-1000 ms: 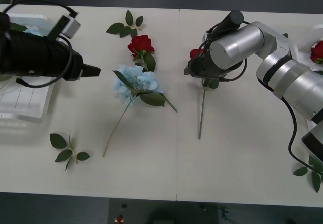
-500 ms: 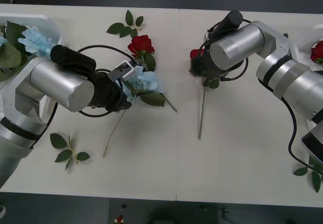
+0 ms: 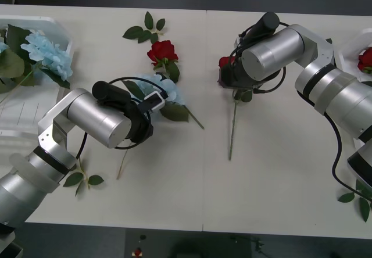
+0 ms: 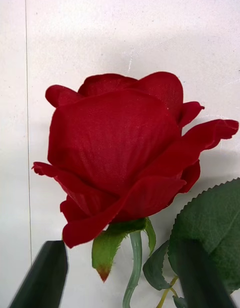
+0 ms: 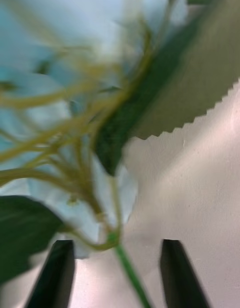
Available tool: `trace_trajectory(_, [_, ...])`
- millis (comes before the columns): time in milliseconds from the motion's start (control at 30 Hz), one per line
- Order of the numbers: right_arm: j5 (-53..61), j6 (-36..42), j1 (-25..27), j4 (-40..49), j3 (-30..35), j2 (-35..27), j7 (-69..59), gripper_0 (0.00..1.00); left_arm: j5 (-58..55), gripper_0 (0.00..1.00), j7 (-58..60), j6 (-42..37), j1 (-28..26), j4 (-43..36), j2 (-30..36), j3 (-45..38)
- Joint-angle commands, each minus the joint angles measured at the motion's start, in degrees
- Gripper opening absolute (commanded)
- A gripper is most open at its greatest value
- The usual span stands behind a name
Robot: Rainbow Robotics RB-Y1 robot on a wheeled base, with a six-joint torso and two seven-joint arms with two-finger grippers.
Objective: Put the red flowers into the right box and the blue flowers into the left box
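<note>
A blue flower lies mid-table, and my left gripper has come down over its stem just below the bloom. In the left wrist view the left gripper is open, with the green stem between its fingers and the pale blue petals close ahead. Another blue flower lies in the left box. My right gripper hovers over a red flower. The right gripper is open astride the stem under the red bloom. A second red flower lies on the table. A third red flower sits in the right box.
Bloomless leaf sprigs lie at the far middle, the near left and the near right. The rose's long stem points toward the table's front edge. A seam runs down the tabletop.
My left arm swung from over the left box to the blue flower mid-table and lowered onto it. The left box's blue flower is now uncovered. The right arm stayed put.
</note>
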State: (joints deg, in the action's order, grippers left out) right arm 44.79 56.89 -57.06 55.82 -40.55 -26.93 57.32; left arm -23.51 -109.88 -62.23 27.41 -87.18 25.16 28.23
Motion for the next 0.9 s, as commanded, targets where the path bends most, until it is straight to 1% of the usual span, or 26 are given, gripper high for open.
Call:
trace_trajectory(33, [-0.50, -2.31, -2.27, 0.52, -2.60, 1.09, -2.66, 1.00, -0.75, 0.00, 2.22, 0.61, 0.36, -1.33, 0.50, -0.98])
trace_trajectory(100, [-0.50, -2.84, -2.27, 0.08, -2.95, 1.09, -2.74, 1.00, -2.33, 0.00, 2.75, 0.61, 0.18, -2.12, 0.77, -2.21])
trace_trajectory(300, [-2.43, -5.21, -2.27, -3.44, -2.95, 3.64, -2.83, 1.00, -11.03, 0.00, 3.54, -0.18, -2.10, -7.74, 2.79, -10.56])
trace_trajectory(500, [-2.69, -7.14, -2.27, -5.37, -2.95, 4.61, -2.74, 1.00, -22.02, 0.00, 4.59, -7.91, -3.77, -15.04, 4.90, -24.19])
trace_trajectory(533, [-2.69, -7.14, -2.27, -5.37, -2.95, 4.70, -2.57, 0.88, -24.13, 0.00, 4.68, -9.84, -3.77, -16.09, 5.16, -27.18])
trace_trajectory(567, [-2.61, -7.14, -2.27, -5.37, -2.95, 4.61, -2.74, 0.25, -26.59, 0.00, 4.85, -11.51, -3.68, -16.97, 5.16, -30.16])
trace_trajectory(600, [-2.52, -7.14, -2.27, -5.37, -2.95, 4.61, -2.83, 0.07, -28.35, 0.00, 4.94, -12.22, -3.68, -17.23, 5.16, -31.75])
trace_trajectory(633, [-2.52, -7.14, -2.35, -5.37, -2.95, 4.61, -2.83, 0.00, -32.22, 0.00, 5.12, -13.01, -3.59, -17.23, 5.51, -34.56])
trace_trajectory(700, [-2.52, -7.14, -2.27, -5.37, -2.95, 4.61, -2.83, 0.00, -36.52, 0.00, 5.12, -13.62, -3.51, -16.88, 6.04, -37.99])
trace_trajectory(733, [-2.52, -7.14, -2.27, -5.37, -2.95, 4.61, -2.74, 0.00, -38.46, 0.00, 4.85, -13.62, -3.51, -16.44, 6.39, -41.15])
trace_trajectory(900, [-2.43, -7.14, -2.35, -5.37, -2.95, 4.61, -2.57, 0.00, -36.70, 0.00, 3.62, -17.75, -3.95, -15.30, 7.10, -52.31])
